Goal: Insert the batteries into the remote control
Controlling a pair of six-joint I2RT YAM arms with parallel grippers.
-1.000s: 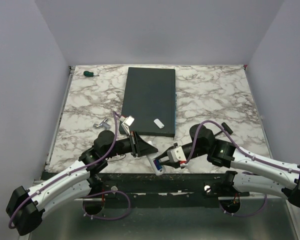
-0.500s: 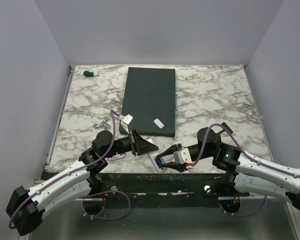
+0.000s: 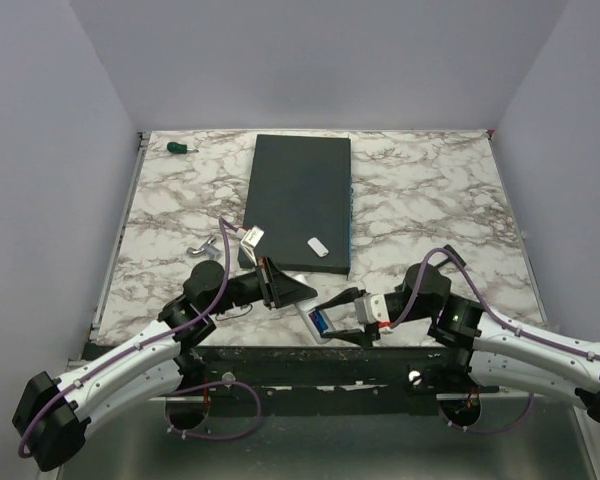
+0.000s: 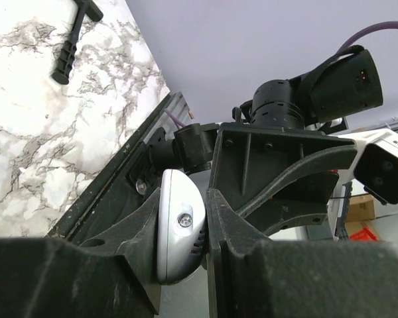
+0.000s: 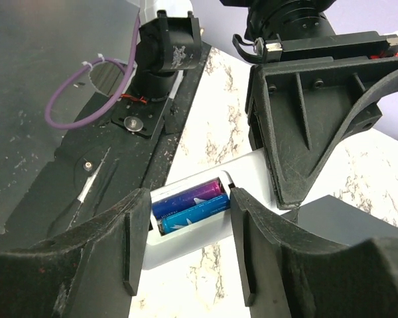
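Right wrist view has the small white oblong remote control [image 5: 180,248] held up in the air, well above the marble surface [image 3: 430,190]. Its recessed bay is open, and both thin cylindrical batteries sit in it side by side: the purple-blue one [image 5: 189,193] and the blue one [image 5: 194,214]. The left end effector [image 4: 182,199] is clamped shut on the far end of the handset. The right end effector [image 3: 332,320] is spread wide, straddling the bay with a finger on each side and gripping nothing.

The step looks like seating and checking the cells. To do it well, the left clamp should hold the body level and firm while the right side works. If either cell rides high, a gentle inward press with one fingertip along its length is safer than a pinch, which could lever it out. The retreat should go back to the right, so the spread fingers do not drag the handset. The tiny white cover piece [image 3: 318,247] rests on the large dark grey slab [image 3: 300,180], well apart, for fitting afterwards
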